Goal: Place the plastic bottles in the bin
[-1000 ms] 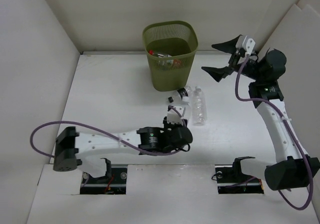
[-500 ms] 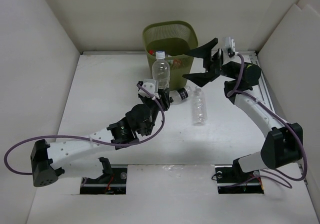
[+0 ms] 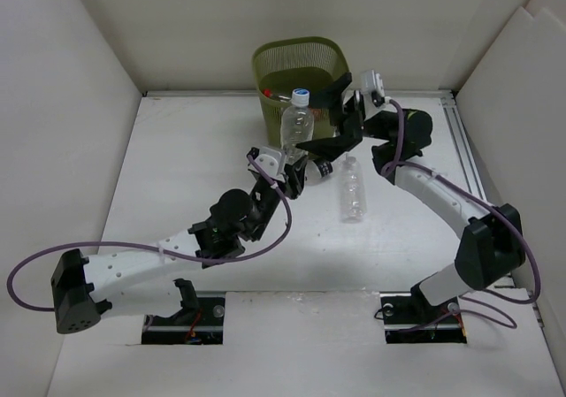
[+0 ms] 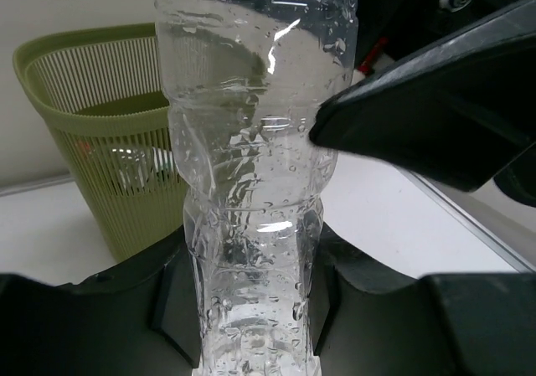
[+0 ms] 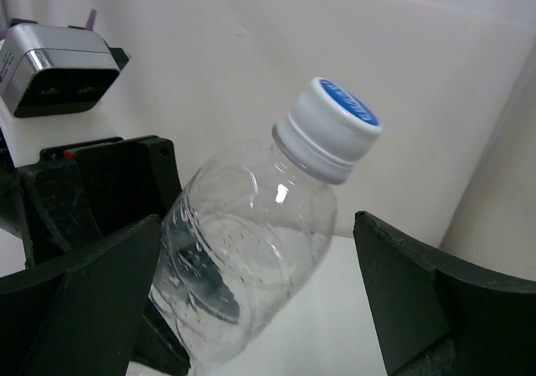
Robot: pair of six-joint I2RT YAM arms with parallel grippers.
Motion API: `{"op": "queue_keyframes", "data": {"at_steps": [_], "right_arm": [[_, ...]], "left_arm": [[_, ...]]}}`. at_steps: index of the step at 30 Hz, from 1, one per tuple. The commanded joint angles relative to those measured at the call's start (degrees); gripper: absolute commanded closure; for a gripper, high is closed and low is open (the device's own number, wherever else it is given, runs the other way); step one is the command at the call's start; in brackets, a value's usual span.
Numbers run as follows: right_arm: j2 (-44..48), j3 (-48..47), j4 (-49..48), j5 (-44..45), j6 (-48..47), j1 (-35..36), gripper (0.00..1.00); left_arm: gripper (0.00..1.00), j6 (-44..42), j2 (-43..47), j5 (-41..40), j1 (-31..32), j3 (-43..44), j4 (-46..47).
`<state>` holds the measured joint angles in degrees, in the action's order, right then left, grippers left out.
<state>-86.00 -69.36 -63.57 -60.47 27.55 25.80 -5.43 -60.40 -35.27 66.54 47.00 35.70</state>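
Observation:
My left gripper [image 3: 287,160] is shut on the lower part of a clear, label-free plastic bottle [image 3: 295,125] with a white-and-blue cap and holds it upright in front of the olive-green mesh bin [image 3: 332,54]. In the left wrist view the bottle [image 4: 255,200] fills the middle between my left gripper's [image 4: 251,317] jaws. My right gripper [image 3: 328,116] is open, with one jaw on each side of the bottle's upper half. In the right wrist view the bottle [image 5: 243,267] leans between the spread jaws of my right gripper [image 5: 251,309]. The bin [image 4: 75,116] holds bottles.
Another clear bottle [image 3: 353,190] lies on the table right of centre. A bottle with a black label [image 3: 317,169] lies beside it, partly behind my left gripper. White walls close in the table on the left, back and right.
My left arm has carried the bottle up and back, toward the bin. My right gripper has swung left and now straddles the bottle's upper part.

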Motion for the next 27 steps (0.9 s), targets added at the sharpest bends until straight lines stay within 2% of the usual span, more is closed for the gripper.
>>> {"op": "queue_keyframes", "data": {"at_steps": [1,5,6,8,9,10,11,12,14,15,17,20,22,23,27], "right_arm": [[-2.15,-2.8,-4.09,1.84,0.92,3.2,0.0],[-5.49,-3.85,-16.03,2.37,10.73,4.51,0.0],[-6.89,-4.46,-20.41,2.37,12.42,4.52,0.03],[-7.43,-5.16,-22.82,2.9,14.54,5.57,0.18],[-7.95,-5.17,-22.83,2.9,14.55,5.57,0.54],[-7.96,-5.86,-22.83,2.9,14.55,5.57,0.76],[-7.96,-6.39,-21.61,2.9,13.68,5.57,1.0],[-7.96,-6.92,-20.55,2.9,12.8,5.57,1.0],[-7.96,-8.41,-15.64,2.11,10.43,4.79,1.0],[-7.96,-10.77,-13.1,2.11,8.85,4.78,1.0],[-9.18,-14.29,-3.03,1.49,2.79,1.99,1.0],[-13.64,-23.95,8.68,1.49,-4.86,-1.27,1.0],[-17.08,-30.09,12.05,3.24,-7.06,-5.05,1.0],[-20.84,-31.35,12.07,4.21,-5.94,-6.19,1.0],[-31.82,-40.39,1.1,6.94,3.11,-9.98,1.0]], "left_arm": [[1.0,-1.95,0.38,5.73,0.78,0.02,6.22],[1.0,-2.57,-0.15,6.35,0.78,0.02,6.22],[1.0,-2.57,-0.15,5.39,0.78,0.02,6.22],[1.0,-2.57,-0.77,4.51,0.78,0.02,6.22],[1.0,-2.57,-0.77,3.9,0.78,0.54,6.22],[1.0,-2.57,-0.77,2.41,0.78,0.55,6.22],[0.83,-2.57,-1.47,1.09,0.78,1.15,5.44],[0.62,-1.78,-1.47,-0.14,0.78,1.16,5.43],[0.03,-0.73,-2.0,-4.27,0.78,1.69,3.77],[0.0,0.67,-2.52,-4.89,0.78,2.3,2.98],[0.0,3.13,-3.22,-8.22,0.78,2.83,-0.53],[0.0,9.09,-3.93,-8.77,0.78,4.14,-7.63],[0.0,12.18,-4.46,-8.77,0.78,4.15,-10.38],[0.0,13.85,-4.46,-8.24,0.78,3.37,-13.09],[0.0,18.7,-4.46,-5.7,0.78,1.0,-15.75]]}}
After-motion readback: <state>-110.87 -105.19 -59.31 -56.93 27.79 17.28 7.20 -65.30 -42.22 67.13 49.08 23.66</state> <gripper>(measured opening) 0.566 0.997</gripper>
